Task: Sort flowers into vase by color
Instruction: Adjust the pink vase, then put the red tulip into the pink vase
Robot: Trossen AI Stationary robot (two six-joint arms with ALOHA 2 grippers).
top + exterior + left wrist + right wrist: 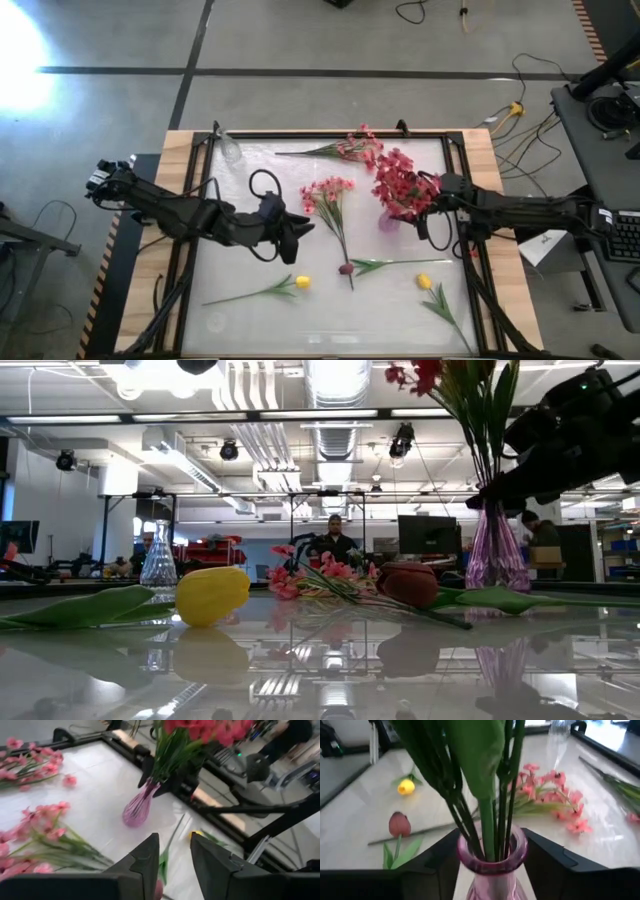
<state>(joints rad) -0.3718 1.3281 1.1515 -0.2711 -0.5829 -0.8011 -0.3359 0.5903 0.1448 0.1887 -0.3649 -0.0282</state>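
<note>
A purple glass vase [388, 221] stands right of centre and holds red blossom sprays [400, 185]. My right gripper [492, 862] is at its neck [492, 857], one finger on each side, jaws apart. On the table lie two pink sprays [330, 190] [355, 148], two yellow tulips [302, 282] [424, 281] and a maroon bud [346, 268] on its stem. My left gripper [300, 228] hovers open left of the pink spray, above the table, with nothing between its fingers [145, 862]. My right gripper's fingers [437, 862] come level from the table's right side and stand close against both sides of the purple vase's neck, just under the rim. Whether they touch the glass I cannot tell. The vase stands upright on the table.
A clear glass vase [230, 150] stands in the far left corner. A black frame [330, 134] runs along the table's edges. People sit in the room beyond the table [333, 540]. Bare tabletop lies near the front edge between the two tulips.
</note>
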